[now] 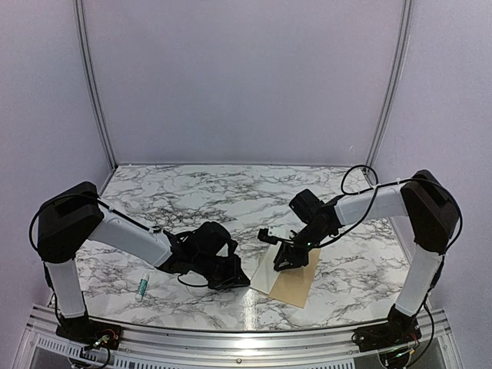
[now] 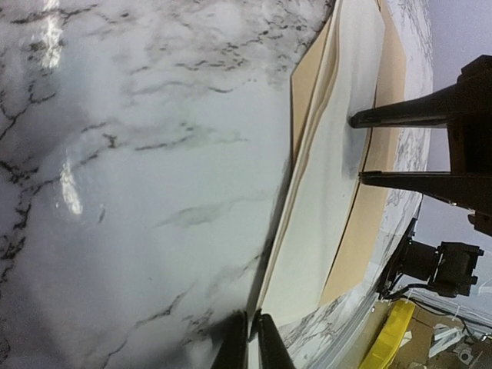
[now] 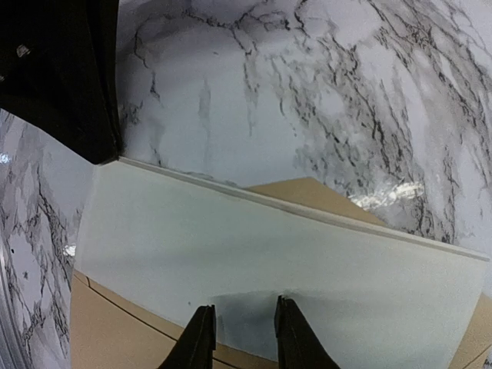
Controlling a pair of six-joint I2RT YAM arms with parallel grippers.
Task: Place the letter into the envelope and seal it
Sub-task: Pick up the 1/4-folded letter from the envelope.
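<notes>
Both arms are low over the marble-pattern table (image 1: pixel 192 192), meeting right of centre near its front edge. The letter (image 3: pixel 269 254) lies pale side up on the envelope (image 1: pixel 298 288). It covers the envelope's left part, and tan paper shows past it on the near and right sides. My left claw (image 2: pixel 250 334) is at the letter's left corner, its fingers drawn almost together with only a thin pale sliver between them. From my left wrist camera it looks pinched on the sheet's edge there. The overhead view is too coarse to confirm contact. The letter's long edge running away from that corner shows as two or three close parallel lines, so the sheet may be folded. I cannot tell for certain. My right claw (image 3: pixel 244 305) is parted, both fingertips (image 3: pixel 201 327) set down on the letter's face near its right-hand edge, casting a soft shadow on the paper. Nothing is between the fingers. No border or ruled lines are visible on the exposed side. A glue stick (image 1: pixel 142 287) lies on the table well to the left, apart from both claws.
</notes>
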